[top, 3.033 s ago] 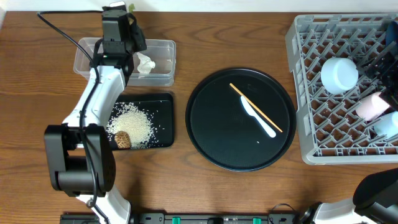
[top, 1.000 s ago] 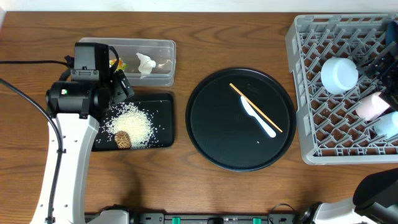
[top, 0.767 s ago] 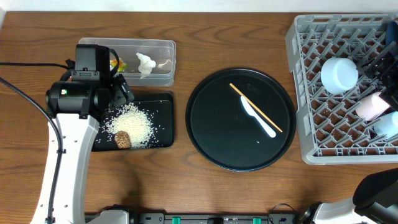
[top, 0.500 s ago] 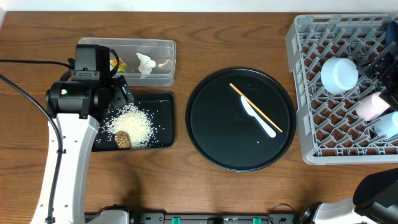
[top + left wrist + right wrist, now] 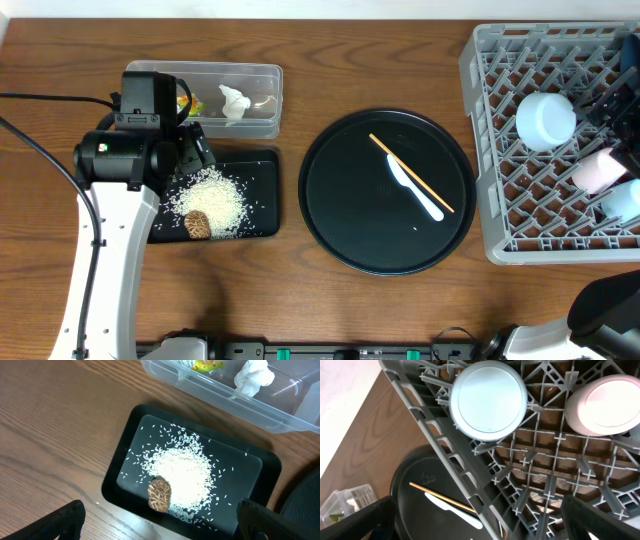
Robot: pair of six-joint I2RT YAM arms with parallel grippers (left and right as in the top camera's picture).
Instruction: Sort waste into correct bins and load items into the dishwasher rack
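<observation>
Sorting seems finished: rice [image 5: 182, 472] and brown lump [image 5: 159, 494] are lying in the black tray [image 5: 117, 472], wrapper [image 5: 206, 365] and tissue [image 5: 254, 372] in the clear tub [image 5: 260, 405] at its twelve o'clock. Left fingers [image 5: 65, 520] and right fingers [image 5: 365, 520] are gaping wide, gripping nothing; the next move is probably just backing away.

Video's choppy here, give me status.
Left gripper open near tray, right gripper open over rack. Rice, lump in tray; wrapper, tissue in tub. Nothing blocking.

Left gripper [image 5: 195, 148] away from the clear tub [image 5: 258, 74], now above the black tray [image 5: 263, 178]
</observation>
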